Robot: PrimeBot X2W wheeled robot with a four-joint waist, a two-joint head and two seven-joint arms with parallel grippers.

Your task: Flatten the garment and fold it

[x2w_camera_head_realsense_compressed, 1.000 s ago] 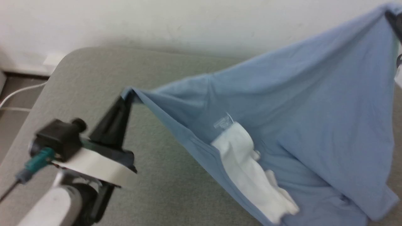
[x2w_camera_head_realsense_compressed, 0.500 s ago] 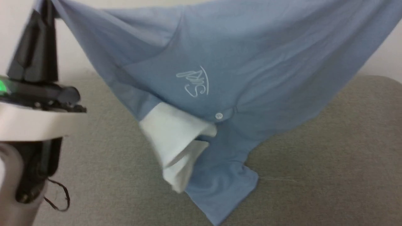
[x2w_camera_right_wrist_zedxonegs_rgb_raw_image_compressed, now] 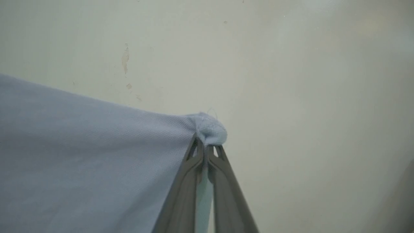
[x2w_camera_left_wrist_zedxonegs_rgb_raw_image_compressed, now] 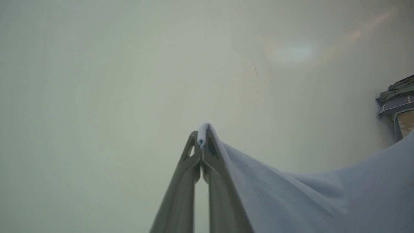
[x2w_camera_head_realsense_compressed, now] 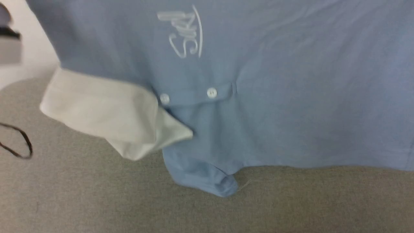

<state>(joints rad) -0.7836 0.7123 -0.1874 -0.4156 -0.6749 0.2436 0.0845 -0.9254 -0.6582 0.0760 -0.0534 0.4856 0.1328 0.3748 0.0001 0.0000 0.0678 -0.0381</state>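
The garment (x2w_camera_head_realsense_compressed: 291,106), a light blue polo shirt, hangs stretched before me above the grey table (x2w_camera_head_realsense_compressed: 97,200), sideways, with its white collar (x2w_camera_head_realsense_compressed: 106,116), two white buttons and white script logo (x2w_camera_head_realsense_compressed: 182,35) showing. One short sleeve (x2w_camera_head_realsense_compressed: 200,176) dangles lowest, just above the table or brushing it. In the left wrist view my left gripper (x2w_camera_left_wrist_zedxonegs_rgb_raw_image_compressed: 202,142) is shut on a pinched edge of the garment (x2w_camera_left_wrist_zedxonegs_rgb_raw_image_compressed: 291,197). My right gripper (x2w_camera_right_wrist_zedxonegs_rgb_raw_image_compressed: 205,145) in the right wrist view is shut on another bunched corner of the garment (x2w_camera_right_wrist_zedxonegs_rgb_raw_image_compressed: 97,155). Both grippers point at a pale wall.
A pale wall (x2w_camera_left_wrist_zedxonegs_rgb_raw_image_compressed: 129,81) stands behind the table. A thin dark cable loop (x2w_camera_head_realsense_compressed: 19,145) hangs at the left edge of the head view. Part of my left arm (x2w_camera_head_realsense_compressed: 9,45) shows at the top left. A stack of patterned cloth (x2w_camera_left_wrist_zedxonegs_rgb_raw_image_compressed: 397,100) lies far right in the left wrist view.
The garment has been lifted higher and spread wider between both grippers; its front with logo and buttons now faces me. The head view has shifted, and both grippers have left it.
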